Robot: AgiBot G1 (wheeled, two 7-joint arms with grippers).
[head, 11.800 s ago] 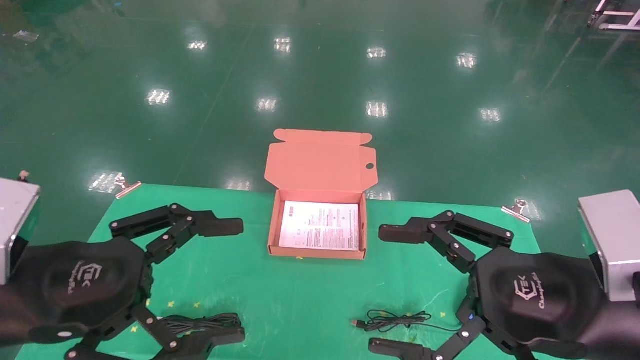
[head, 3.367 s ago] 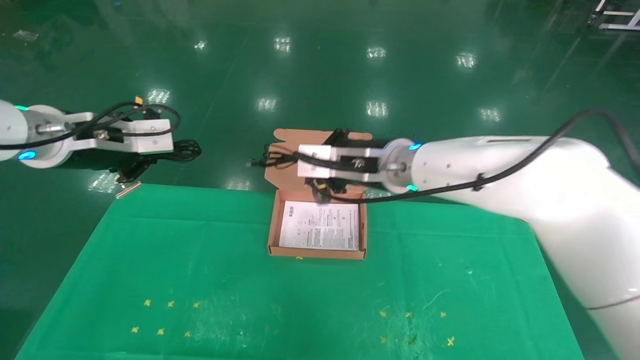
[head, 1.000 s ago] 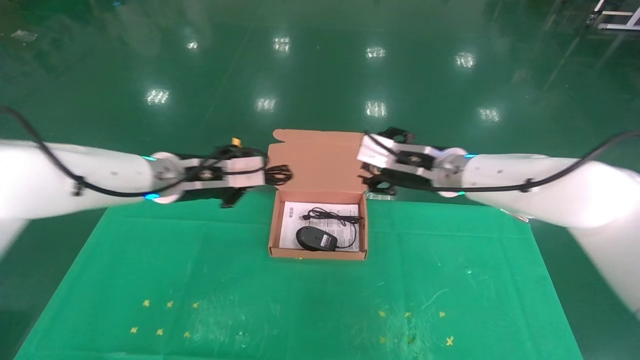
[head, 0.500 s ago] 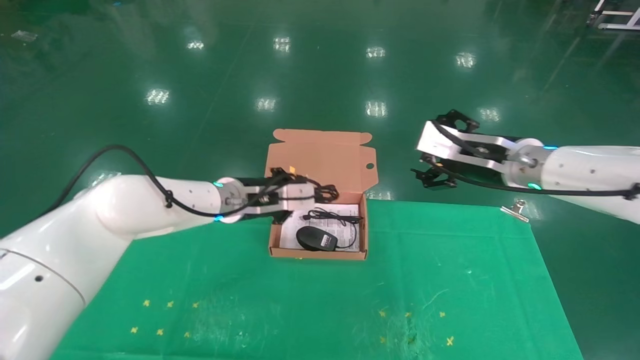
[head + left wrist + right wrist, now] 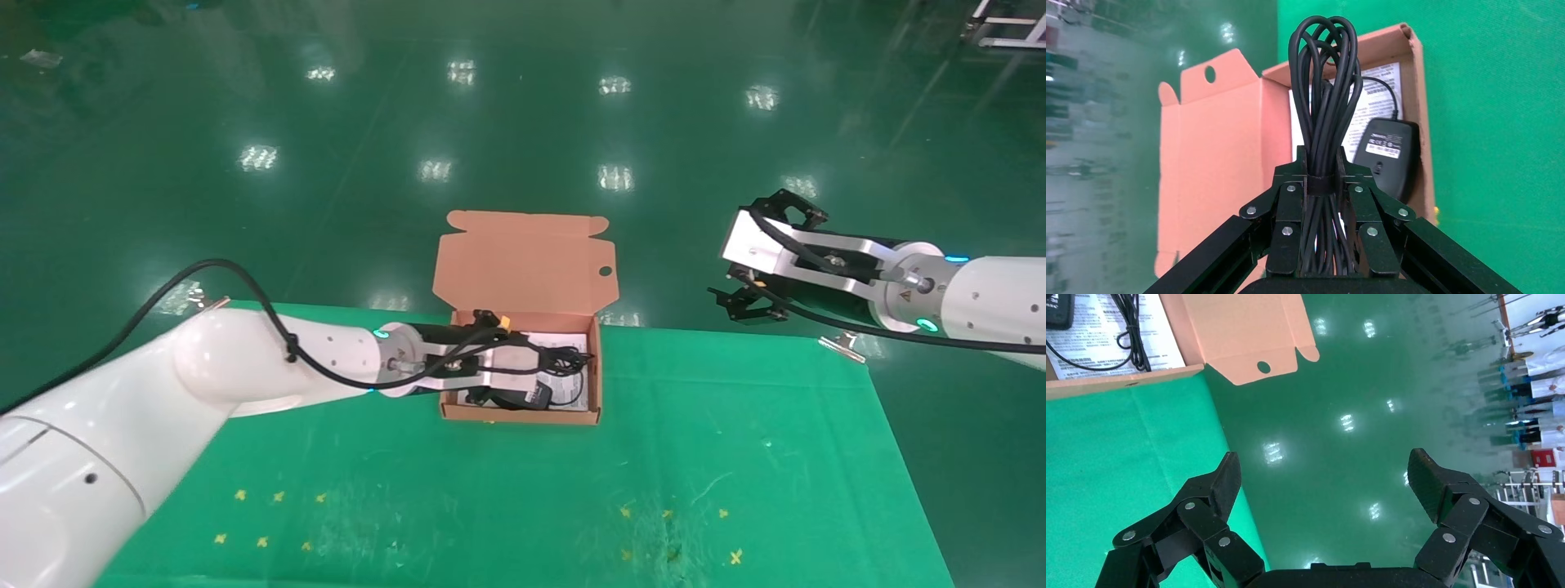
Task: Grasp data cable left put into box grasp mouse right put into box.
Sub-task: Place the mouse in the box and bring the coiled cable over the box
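Left gripper [image 5: 1320, 184] jaws clamped on looped black data cable [image 5: 1324, 92], over salmon-orange cardboard box [image 5: 523, 415] holding black oval mouse [image 5: 1385, 156]. Lower beside mouse, then release. Right gripper [image 5: 1324, 478] wide open, empty.

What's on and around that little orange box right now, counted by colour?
Black: 2, the mouse and the data cable held in the left hand.
Orange: 1, the box.
White: 1, the printed sheet.
Total: 4.
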